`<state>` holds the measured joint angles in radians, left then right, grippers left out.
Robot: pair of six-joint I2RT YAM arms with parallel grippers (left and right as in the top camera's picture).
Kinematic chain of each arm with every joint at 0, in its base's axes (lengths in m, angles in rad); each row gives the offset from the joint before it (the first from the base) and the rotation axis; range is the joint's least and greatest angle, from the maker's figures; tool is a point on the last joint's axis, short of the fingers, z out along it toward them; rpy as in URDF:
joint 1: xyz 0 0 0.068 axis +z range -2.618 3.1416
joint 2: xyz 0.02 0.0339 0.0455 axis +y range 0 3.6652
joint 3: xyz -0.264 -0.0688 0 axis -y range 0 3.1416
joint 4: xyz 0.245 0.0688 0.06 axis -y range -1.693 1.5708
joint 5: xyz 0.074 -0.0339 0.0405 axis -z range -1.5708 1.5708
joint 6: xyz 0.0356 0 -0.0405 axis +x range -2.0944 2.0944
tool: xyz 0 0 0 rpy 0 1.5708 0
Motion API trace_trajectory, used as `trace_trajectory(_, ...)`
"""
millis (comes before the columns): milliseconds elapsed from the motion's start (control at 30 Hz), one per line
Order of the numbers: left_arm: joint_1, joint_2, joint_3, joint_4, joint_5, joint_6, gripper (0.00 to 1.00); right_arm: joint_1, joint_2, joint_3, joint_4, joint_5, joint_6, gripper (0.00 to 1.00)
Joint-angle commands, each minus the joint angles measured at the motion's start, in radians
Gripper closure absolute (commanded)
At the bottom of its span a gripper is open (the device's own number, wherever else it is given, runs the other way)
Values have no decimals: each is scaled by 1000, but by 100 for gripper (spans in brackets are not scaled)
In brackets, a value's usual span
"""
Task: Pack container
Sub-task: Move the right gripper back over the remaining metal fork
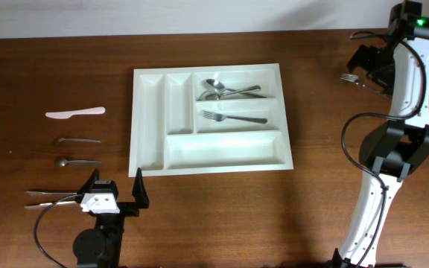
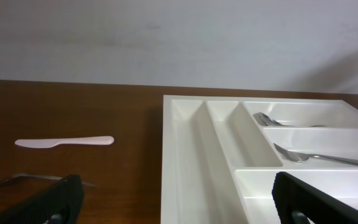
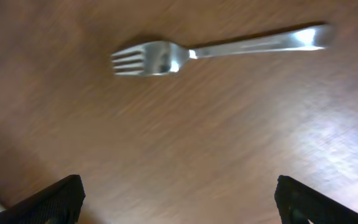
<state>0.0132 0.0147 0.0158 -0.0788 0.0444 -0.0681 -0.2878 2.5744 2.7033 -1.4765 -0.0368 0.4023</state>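
Note:
The white cutlery tray [image 1: 222,150] lies mid-table; it also shows in the left wrist view [image 2: 188,149]. Its top right compartment holds spoons [image 1: 226,90], and the one below holds a fork [image 1: 234,117]. The other compartments are bare. My left gripper [image 1: 115,184] is open and empty, just off the tray's near left corner, as the left wrist view [image 2: 179,205] shows. My right gripper [image 1: 367,65] is open and empty at the far right, above a loose metal fork [image 3: 216,48] lying on the wood. In the overhead view that fork's head and much of its handle show.
Left of the tray lie a pale plastic knife [image 1: 75,113], two metal spoons [image 1: 78,140] [image 1: 77,161] and long thin metal pieces [image 1: 51,198] beside my left arm. The knife also shows in the left wrist view [image 2: 64,142]. A white wall backs the table.

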Motion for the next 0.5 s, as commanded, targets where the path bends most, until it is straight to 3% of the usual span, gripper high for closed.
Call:
trace_trajectory(0,1,-9,-6,0,-1,16,1,4,-32,16,34,-70,101,1)
trace_trajectory(100,1,-9,-6,0,-1,16,1,4,-31,16,82,-24,342,1)
trace_trajectory(167,1,-9,-6,0,-1,16,1,4,-31,16,131,-6,418,1)
trace_trajectory(333,1,-9,-6,0,-1,16,1,5,-30,16,222,74,381,7)
trace_trajectory(467,1,-9,-6,0,-1,16,1,1,-30,16,248,243,327,42)
